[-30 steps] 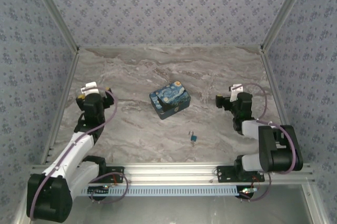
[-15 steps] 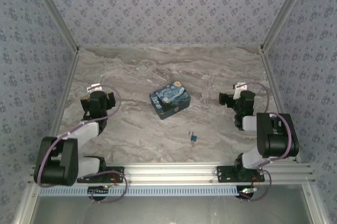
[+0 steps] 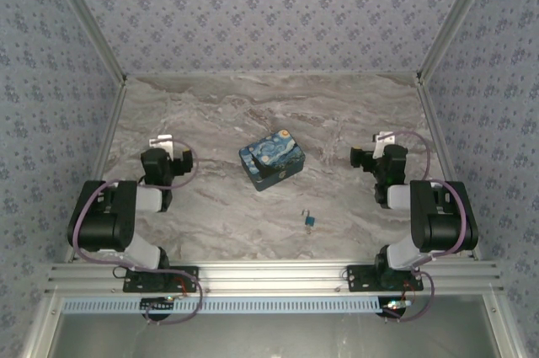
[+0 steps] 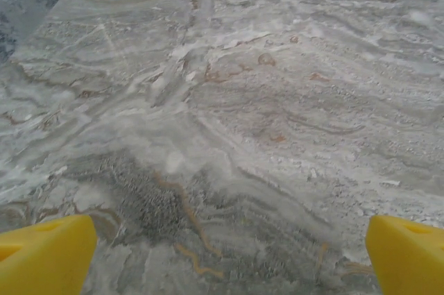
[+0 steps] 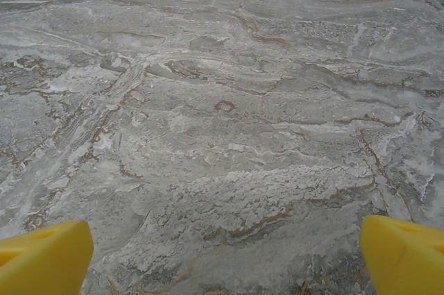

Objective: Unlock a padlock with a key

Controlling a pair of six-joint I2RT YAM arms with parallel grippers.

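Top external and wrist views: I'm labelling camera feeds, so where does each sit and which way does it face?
Top external: above and behind the arm bases, facing down at the table, painted box and padlock; left arm and right arm show.
Left wrist: on the left arm, facing down along the marble; the open left gripper shows.
Right wrist: likewise on the right arm; the open right gripper shows.
Shared: both wrist views show marble between yellow fingertips.

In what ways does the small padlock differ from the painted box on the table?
The padlock is far smaller than the painted box. The padlock has a plain blue body with a thin shackle, while the box carries a swirling blue and yellow picture. The padlock lies nearer the front edge of the marble table than the box. Both are blue and rest on that table.
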